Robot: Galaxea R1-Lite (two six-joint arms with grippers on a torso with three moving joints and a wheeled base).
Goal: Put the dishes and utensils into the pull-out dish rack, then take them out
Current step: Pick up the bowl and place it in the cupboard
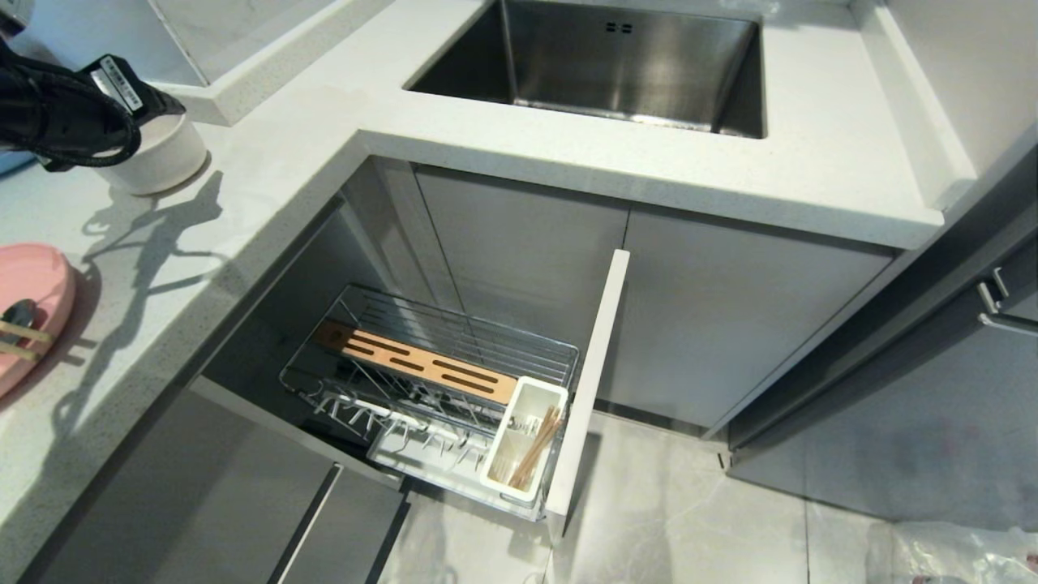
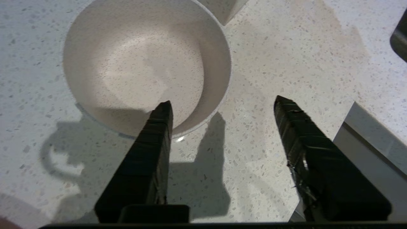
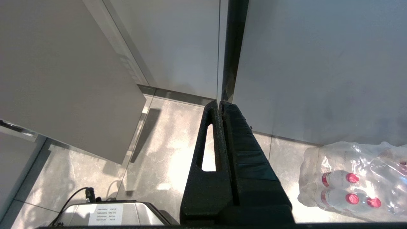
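Note:
The cream-white bowl (image 1: 158,158) stands upright and empty on the speckled counter, under my left arm (image 1: 65,113). My left gripper (image 2: 222,103) is open above the bowl (image 2: 143,63). One finger (image 2: 159,133) is over its inside and the other finger (image 2: 299,133) is over the counter, with the rim between them. The salmon-pink plate (image 1: 28,296) lies at the counter's left edge with the dark spoon (image 1: 18,312) and wooden chopsticks (image 1: 18,334) on it. The pull-out dish rack (image 1: 454,337) is drawn out, and its white utensil cup (image 1: 504,462) holds wooden chopsticks (image 1: 537,444). My right gripper (image 3: 220,103) hangs shut and empty over the floor.
The steel sink (image 1: 616,65) is set in the counter behind the rack. The rack's pale front panel (image 1: 592,381) juts out over the tiled floor. A wrapped pack of water bottles (image 3: 353,181) lies on the floor beside grey cabinet fronts (image 3: 63,79).

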